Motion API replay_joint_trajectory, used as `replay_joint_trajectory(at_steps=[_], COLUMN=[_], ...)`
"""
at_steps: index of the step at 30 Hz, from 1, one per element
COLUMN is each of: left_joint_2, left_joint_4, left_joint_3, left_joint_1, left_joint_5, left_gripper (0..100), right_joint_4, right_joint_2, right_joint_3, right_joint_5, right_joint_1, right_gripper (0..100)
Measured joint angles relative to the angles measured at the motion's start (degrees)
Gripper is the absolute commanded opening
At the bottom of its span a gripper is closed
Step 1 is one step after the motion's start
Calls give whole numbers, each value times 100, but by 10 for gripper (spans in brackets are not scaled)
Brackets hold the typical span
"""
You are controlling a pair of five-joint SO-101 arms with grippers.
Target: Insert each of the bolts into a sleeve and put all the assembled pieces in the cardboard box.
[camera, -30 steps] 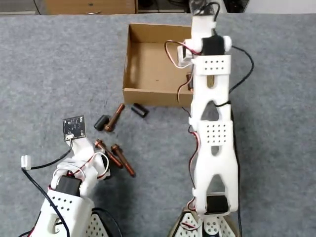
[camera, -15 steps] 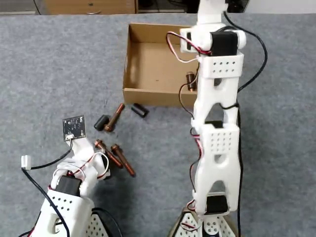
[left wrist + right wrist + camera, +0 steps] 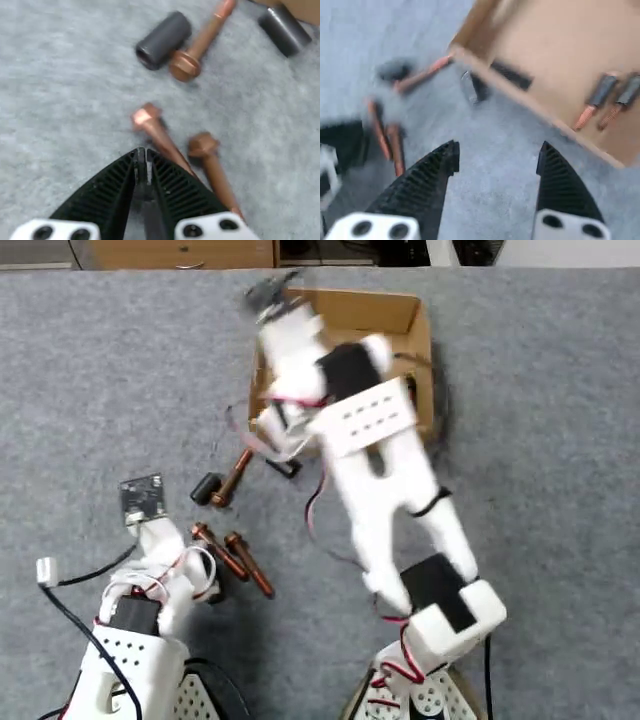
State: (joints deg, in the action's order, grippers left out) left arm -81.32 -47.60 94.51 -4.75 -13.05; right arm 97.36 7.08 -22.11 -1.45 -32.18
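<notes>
Left hand (image 3: pixel 145 156) closed, empty; two bolts (image 3: pixel 156 132) lie just ahead of its tips, sleeves (image 3: pixel 163 39) beyond. Right hand (image 3: pixel 496 150) gapes wide. Bolts look rigid, light, prone to rolling: pinch mid-shank

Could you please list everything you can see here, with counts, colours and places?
bolts: three loose, copper; one beside a sleeve, two side by side by the left gripper
sleeves: two loose, dark grey; on the table before the box
assembled pieces: two, dark sleeve on copper bolt; side by side in the box
box: one, brown cardboard; far side of the table
table: one, grey
left gripper: shut, by the bolt pair
right gripper: open, over the table before the box
</notes>
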Motion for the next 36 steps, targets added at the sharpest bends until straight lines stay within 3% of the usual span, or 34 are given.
replay_joint_trajectory(at_steps=[4, 9, 19, 28, 36], left_joint_2=[0, 0, 0, 0, 0], left_joint_4=[-387, -826, -862, -862, -862], left_joint_3=[-35, -105, -105, -105, -105], left_joint_1=[826, 1495, 1556, 1556, 1556], left_joint_5=[185, 624, 651, 651, 651], left_gripper=[19, 19, 19, 19, 19], right_joint_4=[-316, -730, -1011, -1011, -914], right_joint_2=[-70, 255, 1626, 2541, 3130], right_joint_3=[527, 563, 545, -334, -624], right_joint_5=[-571, -791, -782, -782, -1442], right_joint_1=[-369, -536, -536, -246, -220], right_gripper=[238, 117, 161, 160, 160])
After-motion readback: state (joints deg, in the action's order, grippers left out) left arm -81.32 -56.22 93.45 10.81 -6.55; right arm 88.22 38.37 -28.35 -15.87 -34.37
